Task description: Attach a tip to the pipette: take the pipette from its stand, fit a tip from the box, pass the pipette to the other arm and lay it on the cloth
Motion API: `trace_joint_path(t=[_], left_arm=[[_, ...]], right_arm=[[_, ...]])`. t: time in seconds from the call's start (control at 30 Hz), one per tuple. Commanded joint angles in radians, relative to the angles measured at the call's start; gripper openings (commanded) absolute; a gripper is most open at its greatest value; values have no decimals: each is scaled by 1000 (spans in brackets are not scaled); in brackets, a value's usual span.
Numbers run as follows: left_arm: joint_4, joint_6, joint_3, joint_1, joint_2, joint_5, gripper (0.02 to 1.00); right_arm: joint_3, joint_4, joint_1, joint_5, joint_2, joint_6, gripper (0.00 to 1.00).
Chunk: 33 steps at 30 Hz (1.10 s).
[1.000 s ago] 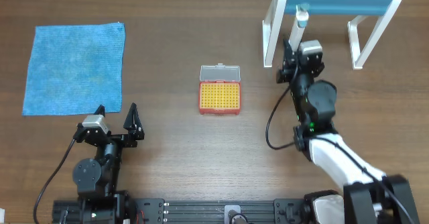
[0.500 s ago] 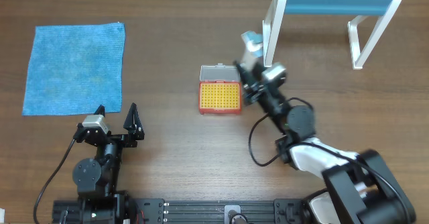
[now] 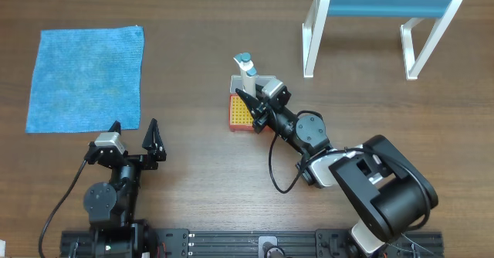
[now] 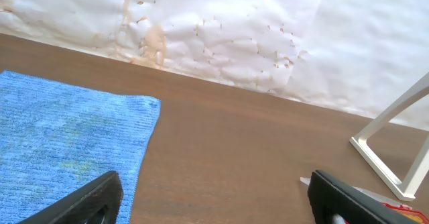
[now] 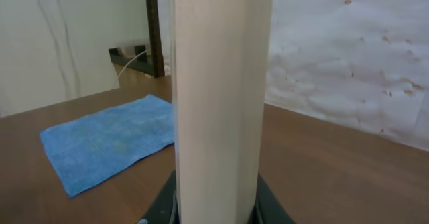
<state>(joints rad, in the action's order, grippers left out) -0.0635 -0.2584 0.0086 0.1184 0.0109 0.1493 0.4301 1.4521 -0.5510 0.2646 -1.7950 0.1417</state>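
In box (image 3: 236, 127), yellow tips (image 3: 240, 109); right gripper (image 3: 248, 97) clasps pipette (image 3: 248, 71).

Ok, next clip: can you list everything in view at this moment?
cloth: one, blue, flat at the table's far left.
tip box: one, orange with yellow tips and a clear lid, mid-table.
pipette: one, white with a blue top, upright by the tip box.
stand: one, white legs and a blue bar, far right.
table: one, brown wood.
left gripper: one, black, open, just below the cloth.
right gripper: one, black, shut on the pipette.
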Motion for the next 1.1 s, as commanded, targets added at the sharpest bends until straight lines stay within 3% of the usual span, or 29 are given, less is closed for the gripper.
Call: trace_joint_path(t=[0.03,1.1], left_arm=[[-4,13,-3,-2,-6,-10,893],[-4,13,-3,-2,-6,-10,893]], right_arm=[[52,11,13,-21,-39,-27,84],[79,-9,39,14,-85,-27,84]])
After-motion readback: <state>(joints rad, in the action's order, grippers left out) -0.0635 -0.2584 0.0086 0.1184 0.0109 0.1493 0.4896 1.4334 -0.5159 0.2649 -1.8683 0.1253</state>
